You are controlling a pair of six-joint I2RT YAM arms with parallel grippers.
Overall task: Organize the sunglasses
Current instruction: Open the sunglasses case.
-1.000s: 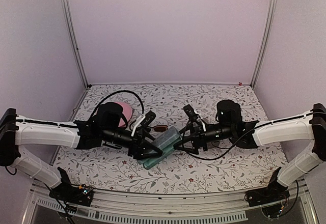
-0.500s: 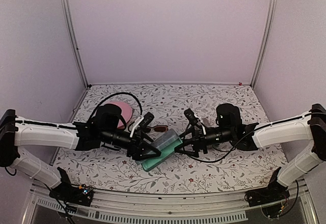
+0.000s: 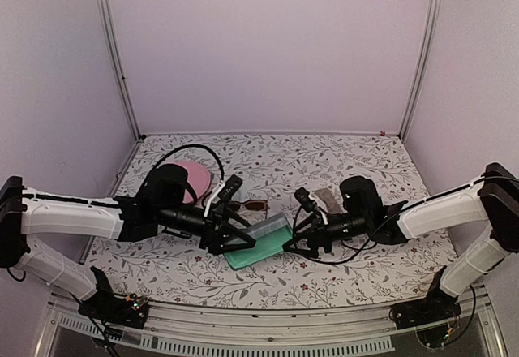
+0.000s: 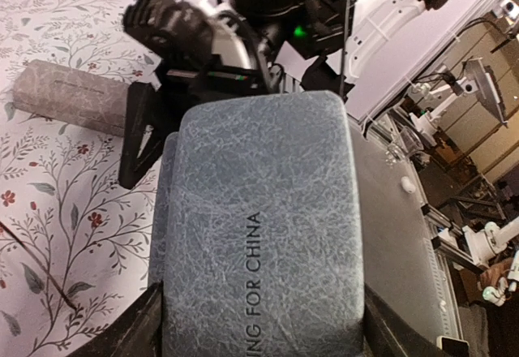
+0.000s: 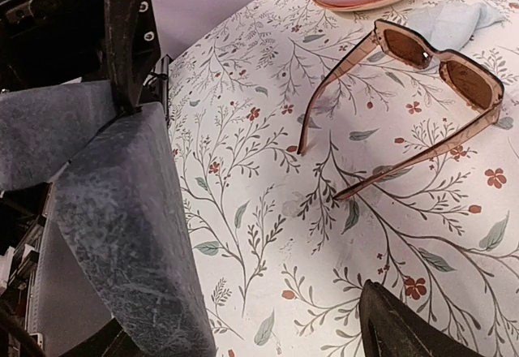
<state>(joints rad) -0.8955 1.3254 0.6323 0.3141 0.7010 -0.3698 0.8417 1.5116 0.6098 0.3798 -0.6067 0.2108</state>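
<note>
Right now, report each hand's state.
Left hand: closed on the blue-grey case.
Right hand: open, holding nothing.

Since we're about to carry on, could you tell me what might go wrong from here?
The left gripper alone holds the open case, tilted; it could slip, or its lid could fall shut. The sunglasses lie with arms unfolded, so they may not seat in the case.
</note>
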